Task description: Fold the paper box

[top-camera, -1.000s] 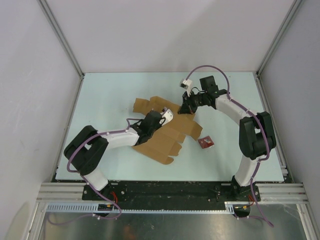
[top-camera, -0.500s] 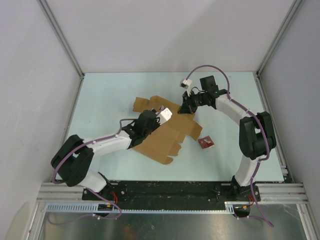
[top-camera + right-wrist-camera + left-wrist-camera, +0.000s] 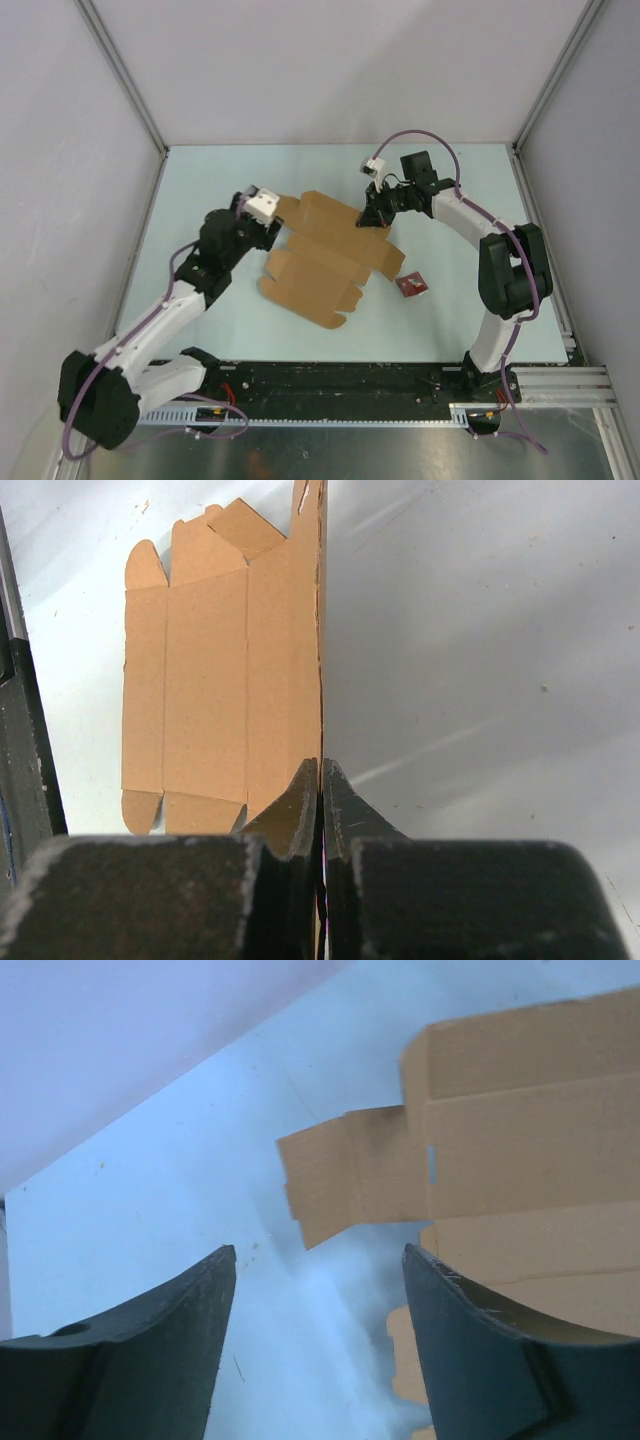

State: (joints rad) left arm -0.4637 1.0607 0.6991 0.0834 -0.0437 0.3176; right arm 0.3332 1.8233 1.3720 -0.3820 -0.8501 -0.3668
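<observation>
The paper box (image 3: 330,255) is a flat brown die-cut cardboard sheet lying in the middle of the table. My right gripper (image 3: 374,217) is shut on the sheet's far right edge; in the right wrist view the fingertips (image 3: 321,780) pinch the thin cardboard edge (image 3: 240,660). My left gripper (image 3: 268,222) is open and empty, just left of the sheet's far left flaps. In the left wrist view its two fingers (image 3: 315,1260) stand wide apart over bare table, with the sheet's flap (image 3: 350,1175) ahead and to the right.
A small red square packet (image 3: 411,286) lies on the table right of the sheet. White walls with metal frame posts close in the table on three sides. The table surface (image 3: 200,190) is pale blue-green.
My left arm has pulled back off the sheet and swung left and away, so the gripper now sits at the sheet's far left flaps. The right gripper has kept its hold.
</observation>
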